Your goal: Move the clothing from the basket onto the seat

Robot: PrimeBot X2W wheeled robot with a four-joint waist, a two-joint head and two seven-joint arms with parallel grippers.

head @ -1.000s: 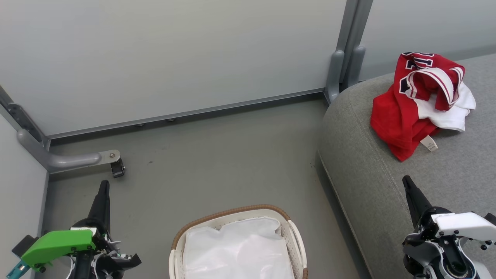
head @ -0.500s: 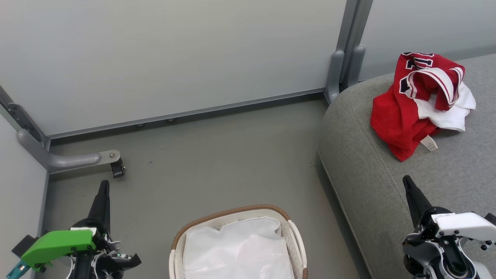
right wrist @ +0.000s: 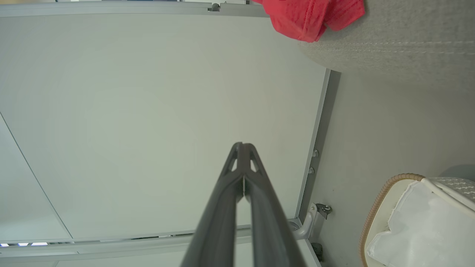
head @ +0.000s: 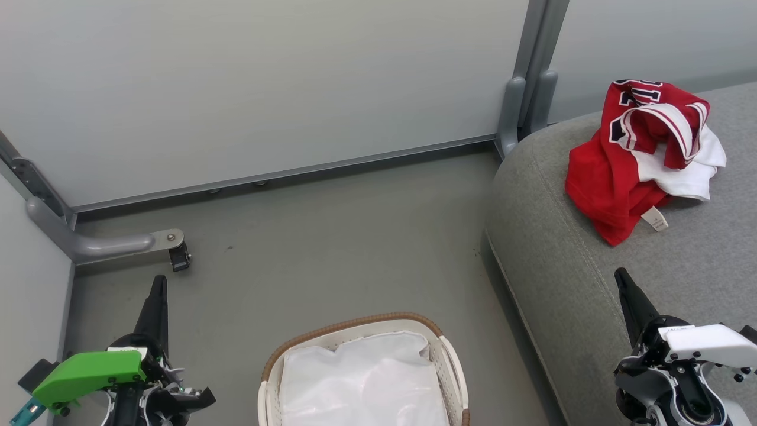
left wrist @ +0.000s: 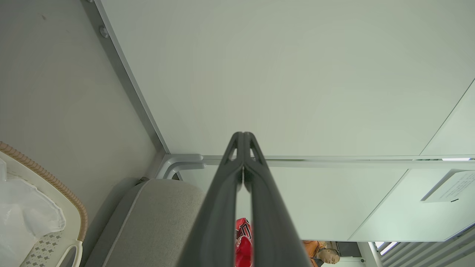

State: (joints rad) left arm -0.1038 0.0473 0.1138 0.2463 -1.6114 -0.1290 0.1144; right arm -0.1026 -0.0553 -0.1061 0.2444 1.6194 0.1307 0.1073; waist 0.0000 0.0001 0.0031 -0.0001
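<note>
The clothing (head: 639,154), red garments with navy lettering and white striped trim, lies bunched on the grey seat (head: 591,278) at the right. A strip of the clothing (left wrist: 243,244) shows between the left fingers, and a red edge of it (right wrist: 308,15) at the top of the right wrist view. The white basket (head: 355,331) with a brown rim holds just its white liner (head: 361,384). My left gripper (head: 158,281) is shut and empty at the lower left. Over the seat's front, my right gripper (head: 620,275) is shut and empty too.
Grey partition panels (head: 266,89) stand behind the floor, with a metal foot and caster (head: 177,254) near the left gripper. A person (left wrist: 323,254) shows small in the distance in the left wrist view. Bare floor (head: 331,254) lies between basket and wall.
</note>
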